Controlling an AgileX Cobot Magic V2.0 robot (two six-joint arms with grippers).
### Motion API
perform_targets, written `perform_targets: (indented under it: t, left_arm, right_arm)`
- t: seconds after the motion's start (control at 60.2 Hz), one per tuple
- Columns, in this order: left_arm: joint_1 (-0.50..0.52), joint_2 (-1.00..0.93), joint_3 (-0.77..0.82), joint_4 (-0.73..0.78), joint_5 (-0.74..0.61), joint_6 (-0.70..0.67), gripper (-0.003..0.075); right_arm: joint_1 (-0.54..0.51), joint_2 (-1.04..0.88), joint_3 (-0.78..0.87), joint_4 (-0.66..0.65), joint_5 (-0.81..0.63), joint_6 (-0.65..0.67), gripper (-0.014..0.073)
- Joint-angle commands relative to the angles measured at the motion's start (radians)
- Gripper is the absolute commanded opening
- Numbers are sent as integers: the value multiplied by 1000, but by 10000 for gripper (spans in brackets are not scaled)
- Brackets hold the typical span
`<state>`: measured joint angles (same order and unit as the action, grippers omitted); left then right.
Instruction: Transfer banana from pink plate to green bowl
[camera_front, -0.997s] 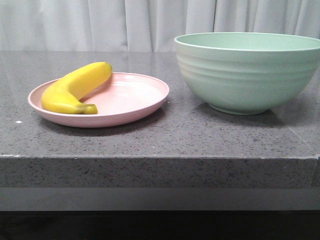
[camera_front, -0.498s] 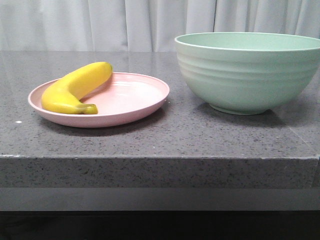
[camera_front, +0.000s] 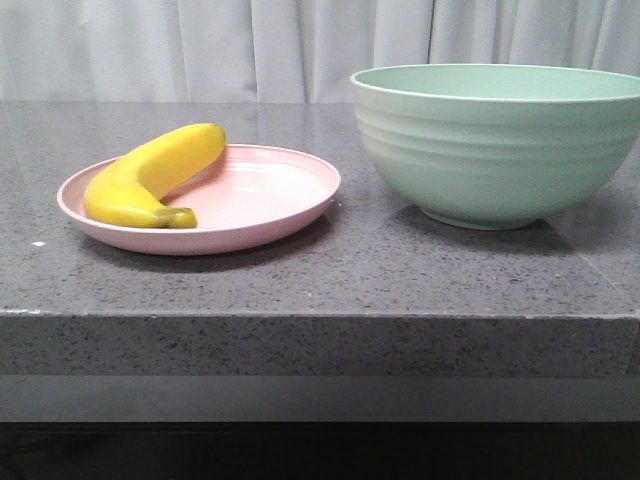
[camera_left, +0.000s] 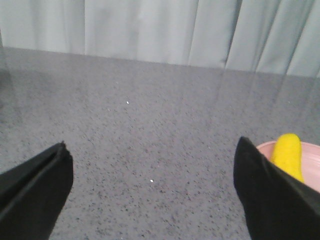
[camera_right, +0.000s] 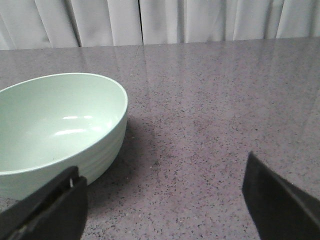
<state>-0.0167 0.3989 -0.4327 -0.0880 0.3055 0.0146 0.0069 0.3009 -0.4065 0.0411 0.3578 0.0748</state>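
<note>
The yellow banana (camera_front: 150, 175) lies on the left half of the pink plate (camera_front: 270, 195) on the grey stone table, stem tip toward the front. The green bowl (camera_front: 495, 140) stands empty to the plate's right. My left gripper (camera_left: 152, 165) is open over bare table; the banana (camera_left: 289, 154) and plate rim (camera_left: 312, 165) show just past one finger. My right gripper (camera_right: 162, 187) is open over bare table beside the green bowl (camera_right: 55, 125). Neither gripper shows in the front view.
The table's front edge (camera_front: 320, 315) runs across the front view. A pale curtain (camera_front: 200, 45) hangs behind the table.
</note>
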Motion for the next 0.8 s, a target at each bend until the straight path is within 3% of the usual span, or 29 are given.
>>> perform_targets:
  t: [0.0,0.415,0.781]
  left_arm:
    - [-47,84,-97,-15,18,27,616]
    - [-358,653,-511,-48,311,44,616]
    - [-407,1000,-741,-119,401,44,615]
  right_arm:
    - [-5,15,-35,-9,-97,-5,641]
    - [-5,15,-35,-8,-107,-4,641]
    - [-5,15,-35,-8,-99,-4,641]
